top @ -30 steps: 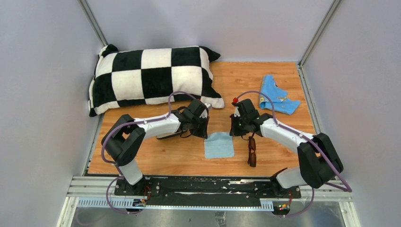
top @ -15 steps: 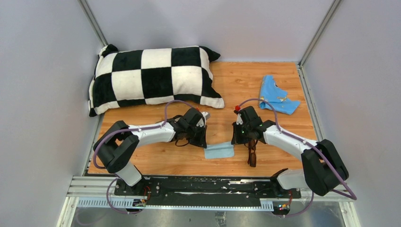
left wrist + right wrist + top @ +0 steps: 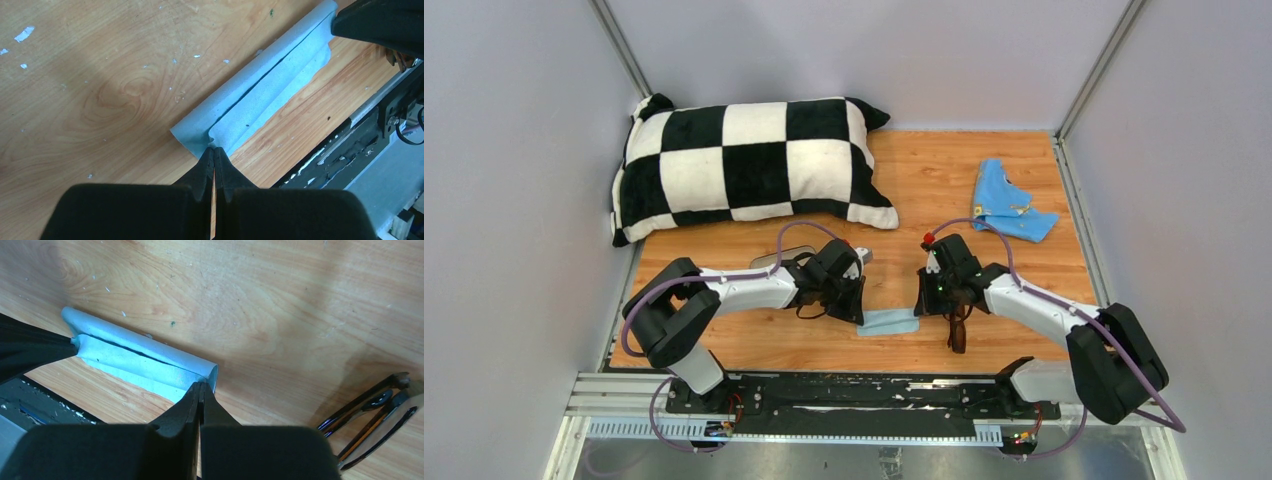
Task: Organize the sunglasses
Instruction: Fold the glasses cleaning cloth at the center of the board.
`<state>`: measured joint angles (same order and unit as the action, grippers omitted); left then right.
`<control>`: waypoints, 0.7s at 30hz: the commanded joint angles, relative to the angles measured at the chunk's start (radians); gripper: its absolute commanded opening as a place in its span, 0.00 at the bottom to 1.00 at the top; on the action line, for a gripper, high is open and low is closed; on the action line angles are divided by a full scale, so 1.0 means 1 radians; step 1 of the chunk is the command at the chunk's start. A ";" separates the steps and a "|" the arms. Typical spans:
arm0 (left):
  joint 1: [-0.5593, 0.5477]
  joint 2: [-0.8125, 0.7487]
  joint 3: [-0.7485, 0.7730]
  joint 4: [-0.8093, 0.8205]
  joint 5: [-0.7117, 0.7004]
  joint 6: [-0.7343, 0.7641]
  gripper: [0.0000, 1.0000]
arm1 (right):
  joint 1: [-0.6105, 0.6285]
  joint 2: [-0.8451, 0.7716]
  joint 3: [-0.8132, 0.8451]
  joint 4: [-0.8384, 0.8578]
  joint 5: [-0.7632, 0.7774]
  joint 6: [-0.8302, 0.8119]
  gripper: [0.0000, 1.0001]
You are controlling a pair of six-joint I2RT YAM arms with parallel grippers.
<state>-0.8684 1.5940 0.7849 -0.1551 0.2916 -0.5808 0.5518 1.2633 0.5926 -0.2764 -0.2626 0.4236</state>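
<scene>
left arm (image 3: 749, 290), right arm (image 3: 1024, 300): white links, black joints | cables (image 3: 802, 224): purple | knob (image 3: 929, 239): red | left gripper (image 3: 214, 150): black, tapered

The folded cloth (image 3: 887, 322) lies on the table (image 3: 944, 170), centred near the front edge. The sunglasses (image 3: 957, 338) lie just right of it. The pillow (image 3: 744, 165) occupies the rear left, and a crumpled cloth (image 3: 1009, 212) the rear right.

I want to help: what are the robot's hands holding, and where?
The left gripper and right gripper each pinch one end of the pale blue cloth.
</scene>
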 commanded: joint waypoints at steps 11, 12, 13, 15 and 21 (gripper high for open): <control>-0.010 -0.005 -0.009 0.005 -0.030 -0.010 0.00 | 0.027 -0.041 -0.031 -0.033 0.002 -0.015 0.00; -0.010 -0.011 -0.010 0.000 -0.035 -0.009 0.00 | 0.027 -0.042 -0.031 -0.034 -0.003 -0.018 0.00; -0.010 -0.016 -0.010 -0.003 -0.041 -0.007 0.00 | 0.028 -0.042 -0.031 -0.034 -0.009 -0.022 0.00; -0.010 -0.020 -0.006 -0.010 -0.050 -0.005 0.00 | 0.032 -0.041 -0.034 -0.035 -0.017 -0.026 0.00; -0.010 -0.020 -0.022 0.013 -0.047 -0.020 0.00 | 0.044 -0.030 -0.051 -0.027 -0.025 -0.017 0.00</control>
<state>-0.8726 1.5940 0.7849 -0.1570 0.2543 -0.5877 0.5755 1.2335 0.5697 -0.2775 -0.2707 0.4175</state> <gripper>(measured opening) 0.008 0.009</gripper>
